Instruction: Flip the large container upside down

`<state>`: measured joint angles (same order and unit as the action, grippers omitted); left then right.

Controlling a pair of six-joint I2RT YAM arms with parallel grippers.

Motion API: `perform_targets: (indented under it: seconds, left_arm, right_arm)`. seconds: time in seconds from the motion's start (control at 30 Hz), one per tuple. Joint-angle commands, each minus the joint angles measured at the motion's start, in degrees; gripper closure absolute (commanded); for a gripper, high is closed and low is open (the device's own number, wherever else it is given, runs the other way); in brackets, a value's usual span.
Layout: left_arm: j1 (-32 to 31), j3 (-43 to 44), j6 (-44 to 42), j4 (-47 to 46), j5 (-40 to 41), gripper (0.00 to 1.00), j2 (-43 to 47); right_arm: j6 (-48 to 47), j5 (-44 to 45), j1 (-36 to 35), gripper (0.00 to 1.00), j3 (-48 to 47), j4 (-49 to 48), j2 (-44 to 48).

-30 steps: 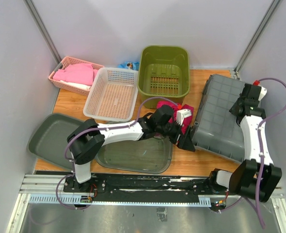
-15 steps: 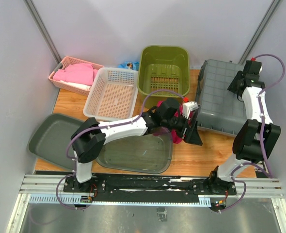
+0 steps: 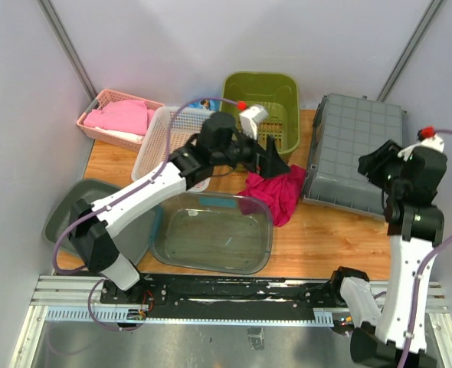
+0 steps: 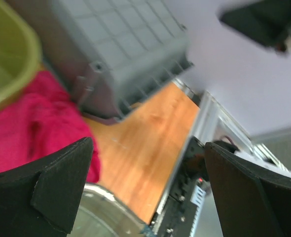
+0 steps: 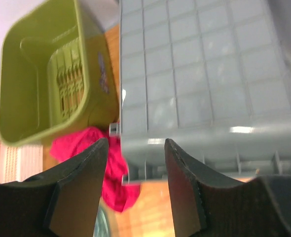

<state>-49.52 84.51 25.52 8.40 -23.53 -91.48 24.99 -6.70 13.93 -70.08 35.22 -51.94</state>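
Note:
The large grey container [image 3: 356,149] lies bottom up at the table's back right, its gridded base facing up. It also shows in the right wrist view [image 5: 200,74] and, blurred, in the left wrist view [image 4: 130,54]. My left gripper [image 3: 276,161] is open and empty, raised above the red cloth [image 3: 276,192], left of the container. Its jaws stand wide apart in the left wrist view [image 4: 148,143]. My right gripper [image 3: 373,165] is open and empty, held above the container's near edge; the right wrist view [image 5: 135,187] shows nothing between its fingers.
A green bin [image 3: 260,107] stands at the back, touching the red cloth. A white basket [image 3: 178,146] and a pink basket [image 3: 115,115] with pink cloth stand at the back left. A clear tub [image 3: 211,245] and a dark grey lid [image 3: 73,215] lie near the front.
The grey container went from bottom up but tilted to lying flat. My left gripper rose and drew back toward the green bin. My right gripper left the container's right side and rose.

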Motion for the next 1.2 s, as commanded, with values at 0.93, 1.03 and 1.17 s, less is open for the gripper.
perform_targets:
  seconds: [0.93,1.03,1.17]
  left_arm:
    - [15.77,-4.92,-1.3,10.2,10.41,0.01,6.36]
    - [15.72,-4.97,-1.62,10.27,10.48,0.01,6.33]
    - [15.77,-4.34,-2.07,10.81,11.87,0.01,6.07]
  right_arm:
    - [-1.03,22.58,3.37,0.5,20.6,-2.9,-9.52]
    - [-0.72,21.75,3.57,0.49,18.51,-1.42,-8.14]
    - [1.02,9.5,2.94,0.47,15.16,1.27,-2.27]
